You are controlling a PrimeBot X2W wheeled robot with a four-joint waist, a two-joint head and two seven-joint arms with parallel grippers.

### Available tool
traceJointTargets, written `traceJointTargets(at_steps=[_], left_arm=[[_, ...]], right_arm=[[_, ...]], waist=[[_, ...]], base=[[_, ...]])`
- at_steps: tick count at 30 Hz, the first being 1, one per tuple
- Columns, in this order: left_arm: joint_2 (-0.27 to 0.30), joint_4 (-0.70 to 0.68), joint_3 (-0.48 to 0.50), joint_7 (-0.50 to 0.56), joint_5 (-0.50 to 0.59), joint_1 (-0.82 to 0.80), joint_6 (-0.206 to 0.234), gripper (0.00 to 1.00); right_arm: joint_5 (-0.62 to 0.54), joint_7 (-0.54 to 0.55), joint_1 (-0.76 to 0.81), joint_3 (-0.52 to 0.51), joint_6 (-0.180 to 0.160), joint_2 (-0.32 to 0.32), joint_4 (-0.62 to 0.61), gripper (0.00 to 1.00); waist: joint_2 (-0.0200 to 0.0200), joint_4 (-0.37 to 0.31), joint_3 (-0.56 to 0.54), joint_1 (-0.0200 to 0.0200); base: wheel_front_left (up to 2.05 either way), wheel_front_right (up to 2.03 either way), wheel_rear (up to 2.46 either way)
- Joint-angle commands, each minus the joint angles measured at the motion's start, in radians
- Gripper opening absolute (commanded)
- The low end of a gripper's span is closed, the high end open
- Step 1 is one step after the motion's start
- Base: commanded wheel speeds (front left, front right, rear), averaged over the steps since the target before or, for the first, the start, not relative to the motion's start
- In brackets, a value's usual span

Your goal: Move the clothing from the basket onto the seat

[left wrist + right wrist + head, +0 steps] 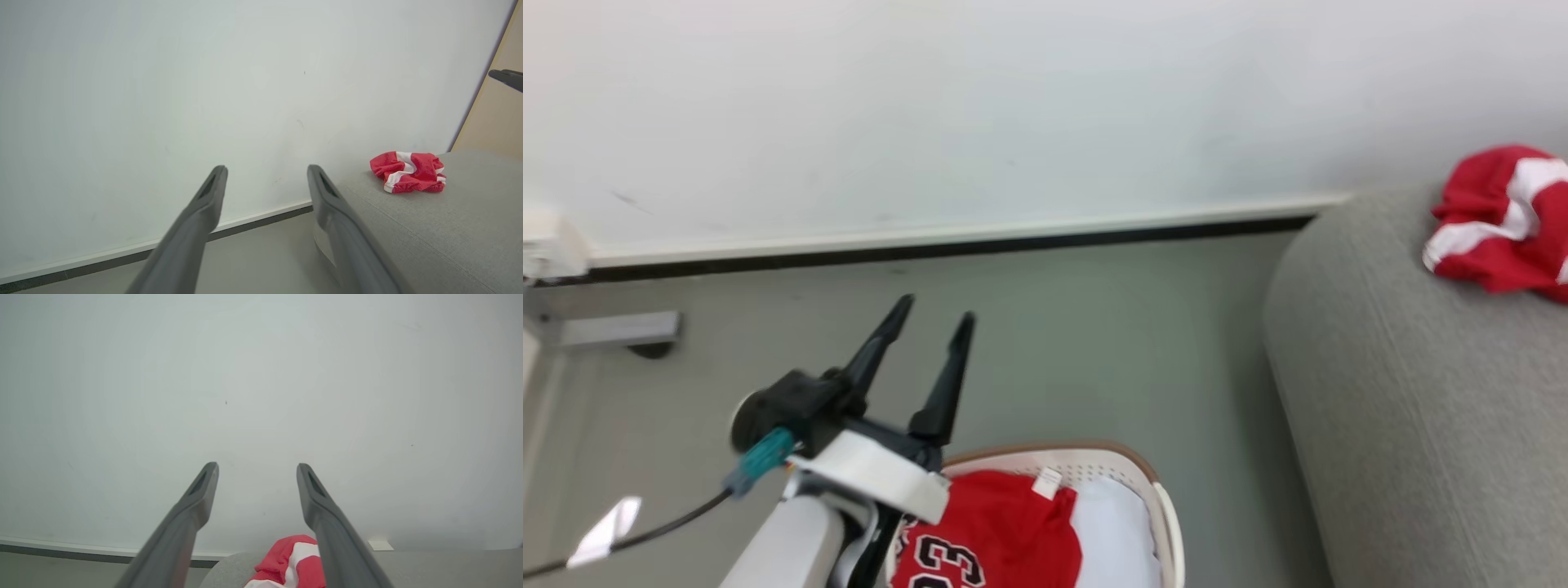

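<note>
Left gripper [934, 310] and right gripper [256, 467] both gaped empty; the striped garment [1499, 220], upper right near the seat [1421, 408] edge, could've slid off.

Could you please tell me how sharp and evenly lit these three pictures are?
Head view: soft throughout, with a bright white tag on the gripper's cable. Left wrist view: left claw blurred close up, striped garment fairly sharp. Right wrist view: hazy, flat light, no hard shadows.

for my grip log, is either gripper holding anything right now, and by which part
Nothing is held. Both the left gripper and the right gripper are open and empty; the striped garment lies on the seat.
</note>
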Motion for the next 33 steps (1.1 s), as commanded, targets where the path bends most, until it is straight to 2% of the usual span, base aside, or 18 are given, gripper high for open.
traceJointTargets(at_steps=[1, 3, 6, 11, 16, 21, 25, 33], left_arm=[[-0.002, -0.012, 0.03, -0.001, -0.002, 0.045, 0.015, 1.0], [-0.003, -0.023, 0.065, -0.001, -0.001, 0.08, 0.032, 1.0], [-0.007, -0.045, 0.135, 0.0, 0.003, 0.143, 0.059, 1.0], [-0.035, -0.068, 0.219, 0.0, 0.044, 0.235, 0.076, 1.0], [-0.089, -0.089, 0.288, -0.001, 0.099, 0.297, 0.046, 1.0], [-0.135, -0.088, 0.338, -0.001, 0.129, 0.333, 0.015, 1.0], [-0.155, -0.082, 0.359, 0.0, 0.152, 0.342, -0.008, 1.0], [-0.166, -0.067, 0.371, 0.0, 0.171, 0.324, -0.037, 1.0]], right_arm=[[0.013, -0.03, 0.068, -0.023, -0.002, 0.014, -0.042, 1.0], [0.001, -0.054, 0.142, -0.054, -0.002, 0.024, -0.099, 1.0], [-0.008, -0.067, 0.266, -0.095, -0.002, 0.075, -0.18, 1.0], [-0.042, -0.072, 0.478, -0.156, -0.002, 0.192, -0.282, 1.0], [-0.08, -0.078, 0.622, -0.181, -0.002, 0.277, -0.351, 1.0], [-0.108, -0.096, 0.696, -0.169, -0.002, 0.34, -0.399, 1.0], [-0.149, -0.106, 0.718, -0.163, -0.002, 0.377, -0.425, 1.0], [-0.164, -0.114, 0.722, -0.162, -0.002, 0.394, -0.444, 1.0]], waist=[[0.0, 0.052, -0.051, 0.0004], [0.0, 0.071, -0.063, 0.0004], [0.0, 0.094, -0.077, 0.0004], [0.0, 0.124, -0.091, 0.0004], [0.0, 0.137, -0.098, 0.0004], [0.0, 0.138, -0.1, 0.0004], [0.0, 0.128, -0.094, 0.0004], [0.0, 0.117, -0.089, 0.0004]], base=[[0.0, 0.0, 0.0], [0.0, 0.0, 0.0], [0.0, 0.0, 0.0], [0.0, 0.0, 0.0], [0.0, 0.0, 0.0], [0.0, 0.0, 0.0], [0.0, 0.0, 0.0], [0.0, 0.0, 0.0]])
